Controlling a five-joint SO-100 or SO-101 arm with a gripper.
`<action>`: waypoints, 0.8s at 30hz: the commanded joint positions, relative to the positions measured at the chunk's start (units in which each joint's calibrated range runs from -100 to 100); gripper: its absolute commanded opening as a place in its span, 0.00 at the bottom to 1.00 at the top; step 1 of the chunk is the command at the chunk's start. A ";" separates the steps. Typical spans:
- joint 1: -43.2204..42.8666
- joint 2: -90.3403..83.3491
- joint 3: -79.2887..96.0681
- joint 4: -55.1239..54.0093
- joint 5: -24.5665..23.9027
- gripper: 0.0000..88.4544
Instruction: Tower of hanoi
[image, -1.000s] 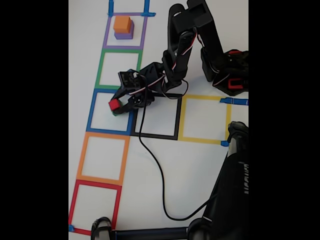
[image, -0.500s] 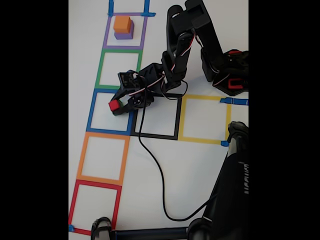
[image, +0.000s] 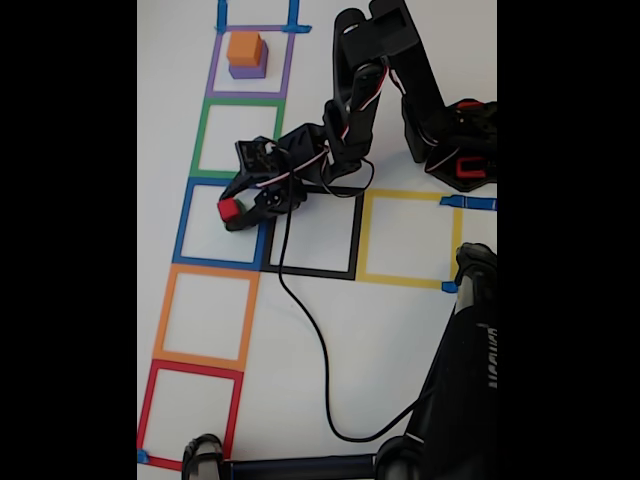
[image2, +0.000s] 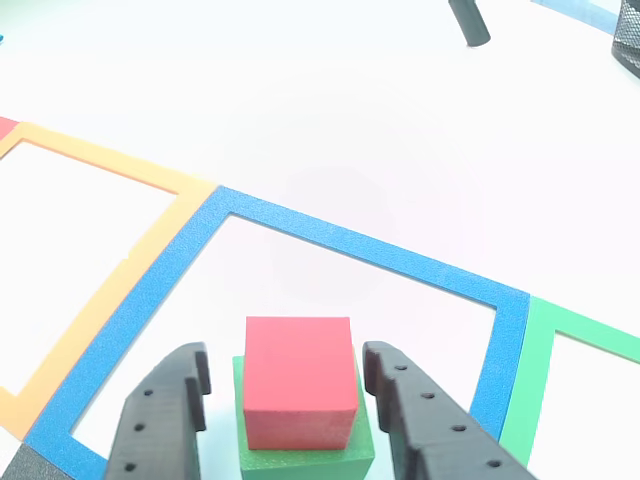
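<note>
A red cube (image2: 300, 385) sits on top of a larger green cube (image2: 300, 455) inside the blue tape square (image2: 350, 245). My gripper (image2: 287, 360) straddles the red cube, open: a gap shows on the left side, while the right finger is almost at the cube's face. In the fixed view the gripper (image: 235, 210) hangs over the blue square (image: 183, 225) with the red cube (image: 229, 209) at its tip. An orange cube (image: 245, 48) rests on a purple cube (image: 248, 70) in the purple square (image: 212, 70) at the top.
Green (image: 203, 135), orange (image: 160, 310) and red (image: 148, 400) squares line the left column; black (image: 355, 235) and yellow (image: 410, 195) squares lie to the right. A black cable (image: 300, 310) trails across the table. A black stand (image: 465, 380) fills the lower right.
The arm has shifted only very slightly; the red cube stays in the same spot in the blue square.
</note>
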 joint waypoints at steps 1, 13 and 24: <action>0.09 -1.48 -0.76 -1.55 0.54 0.23; -1.26 -13.99 -0.13 1.69 -2.17 0.26; 4.88 -40.07 -16.49 52.54 -6.56 0.00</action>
